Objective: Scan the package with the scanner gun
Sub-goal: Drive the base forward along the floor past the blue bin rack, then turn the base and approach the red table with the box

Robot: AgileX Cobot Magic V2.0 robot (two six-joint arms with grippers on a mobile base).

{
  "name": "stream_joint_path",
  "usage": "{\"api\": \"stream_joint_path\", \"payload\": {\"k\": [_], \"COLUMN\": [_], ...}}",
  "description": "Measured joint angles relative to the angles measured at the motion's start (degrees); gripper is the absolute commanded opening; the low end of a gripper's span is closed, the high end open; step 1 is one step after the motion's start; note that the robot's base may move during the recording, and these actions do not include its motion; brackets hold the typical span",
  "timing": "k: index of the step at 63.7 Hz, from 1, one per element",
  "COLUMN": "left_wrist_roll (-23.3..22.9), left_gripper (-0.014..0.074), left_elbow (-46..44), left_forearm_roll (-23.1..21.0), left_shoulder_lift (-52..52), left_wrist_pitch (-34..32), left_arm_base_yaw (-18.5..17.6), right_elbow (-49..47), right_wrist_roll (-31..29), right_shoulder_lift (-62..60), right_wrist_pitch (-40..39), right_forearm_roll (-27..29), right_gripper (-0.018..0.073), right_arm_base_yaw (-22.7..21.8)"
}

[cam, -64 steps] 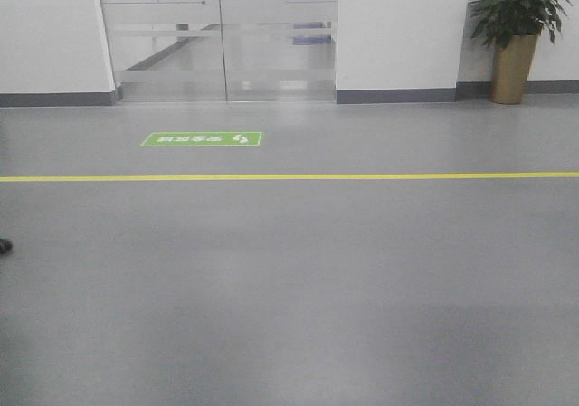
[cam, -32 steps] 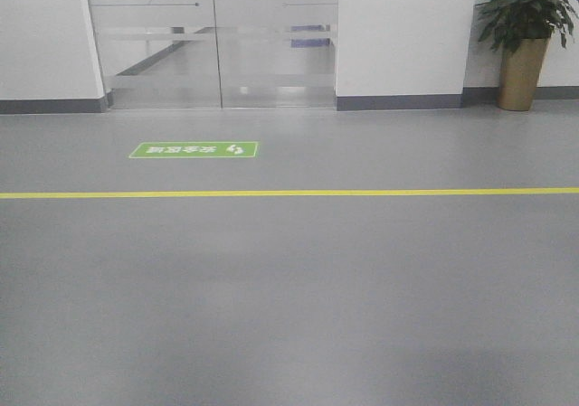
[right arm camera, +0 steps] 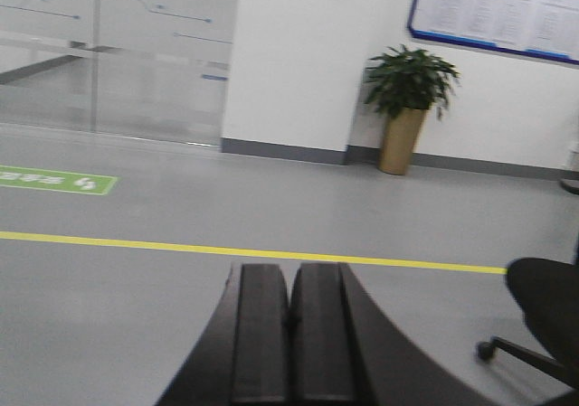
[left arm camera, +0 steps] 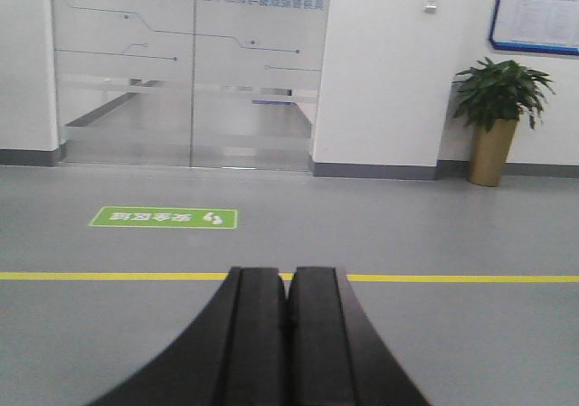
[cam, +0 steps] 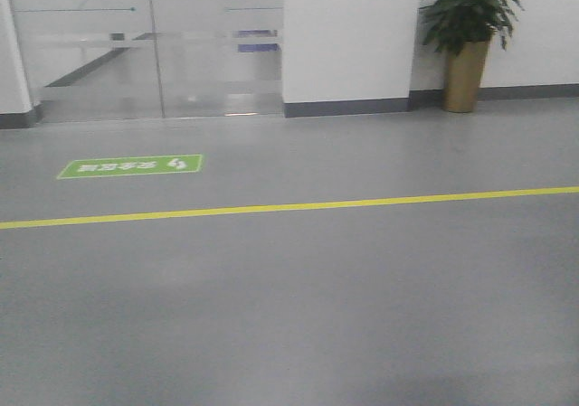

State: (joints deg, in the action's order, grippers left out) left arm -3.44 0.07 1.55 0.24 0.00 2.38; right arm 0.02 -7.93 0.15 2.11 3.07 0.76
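Held: my left tool and right tool, each closed tight and empty above grey floor crossed by a yellow line; package and scanner gun appeared in no view, so I judged the scan unbegun.

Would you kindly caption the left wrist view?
Shut left gripper over grey floor, facing glass doors, yellow line and potted plant.

The floor is smooth grey sheeting with a dull sheen, marked with a flat yellow line and a matt green floor sticker. The glass doors carry frosted bands. The planter looks like brushed brass-toned metal. The wall is matt white. The left gripper and right gripper look like matt black plastic.
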Motion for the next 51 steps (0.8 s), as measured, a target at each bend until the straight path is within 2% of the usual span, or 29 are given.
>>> {"api": "stream_joint_path", "payload": {"k": [51], "left_wrist_roll": [0.0], "left_gripper": [-0.0111], "left_elbow": [0.0], "left_forearm_roll": [0.0], "left_shoulder_lift": [0.0], "left_wrist_pitch": [0.0], "left_arm_base_yaw": [0.0], "right_elbow": [0.0], "right_wrist_roll": [0.0], "right_shoulder_lift": [0.0], "right_wrist_pitch": [0.0], "right_forearm_roll": [0.0], "right_gripper": [-0.0167], "right_arm_base_yaw": [0.0]}}
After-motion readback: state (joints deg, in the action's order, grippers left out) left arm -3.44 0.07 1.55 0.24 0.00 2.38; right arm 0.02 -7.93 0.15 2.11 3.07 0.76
